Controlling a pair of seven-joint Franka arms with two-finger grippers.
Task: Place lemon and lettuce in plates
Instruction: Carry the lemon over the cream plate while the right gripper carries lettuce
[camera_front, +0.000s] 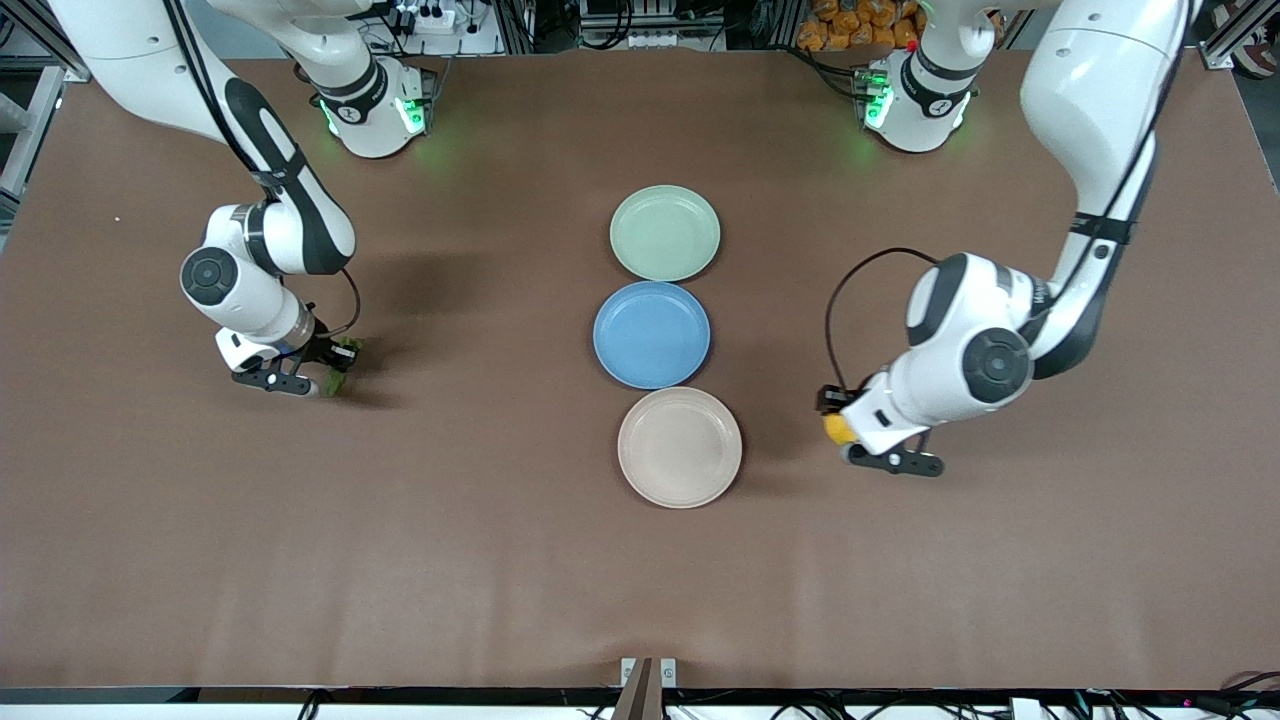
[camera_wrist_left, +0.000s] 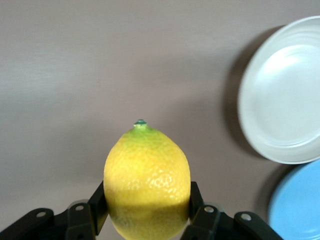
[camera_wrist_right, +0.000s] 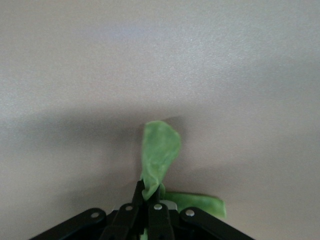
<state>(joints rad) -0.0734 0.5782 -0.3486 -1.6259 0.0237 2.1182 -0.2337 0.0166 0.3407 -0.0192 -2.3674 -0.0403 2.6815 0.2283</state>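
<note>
The small oval bright yellow lemon (camera_wrist_left: 147, 182) is clamped between the closed fingers of the left gripper (camera_front: 838, 428), just beside the beige-cream round plate (camera_front: 680, 447). The wrinkly green lettuce leaf (camera_wrist_right: 159, 152) is pinched across its middle in the closed right gripper (camera_front: 325, 375), low over the brown table (camera_front: 480, 560), well apart from the pale mint green plate (camera_front: 665, 232). The leaf could tear or slip out in transit; the lemon could roll off its plate if dropped from high up. No writing can be read.
</note>
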